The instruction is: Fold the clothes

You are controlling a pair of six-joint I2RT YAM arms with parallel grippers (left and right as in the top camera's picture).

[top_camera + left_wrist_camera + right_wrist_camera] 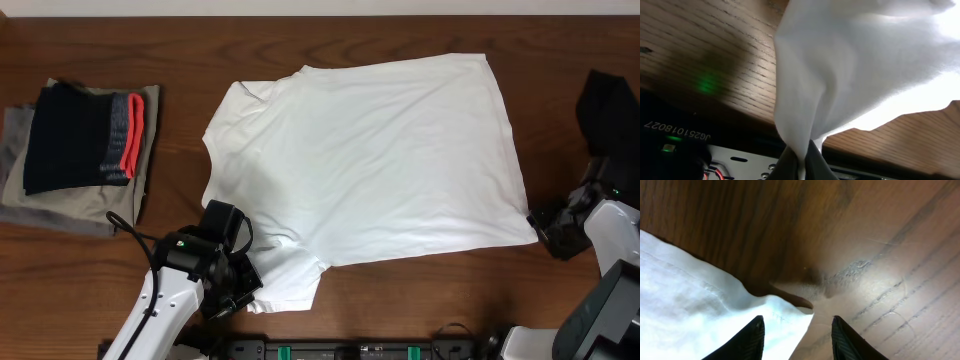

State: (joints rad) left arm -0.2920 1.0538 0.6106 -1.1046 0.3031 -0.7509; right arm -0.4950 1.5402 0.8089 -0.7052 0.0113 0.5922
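Note:
A white T-shirt (370, 160) lies spread flat on the wooden table, collar to the left, hem to the right. My left gripper (243, 287) is at the near sleeve at the bottom left and is shut on the sleeve fabric (805, 100), which rises from between its fingers (801, 162). My right gripper (545, 228) sits at the shirt's near right hem corner. Its fingers (797, 322) are open, and the white hem corner (785, 320) lies between them on the table.
A stack of folded clothes (85, 150), dark navy with red trim on grey and khaki, sits at the left. A black garment (612, 115) lies at the far right edge. The table's front rail runs below my arms.

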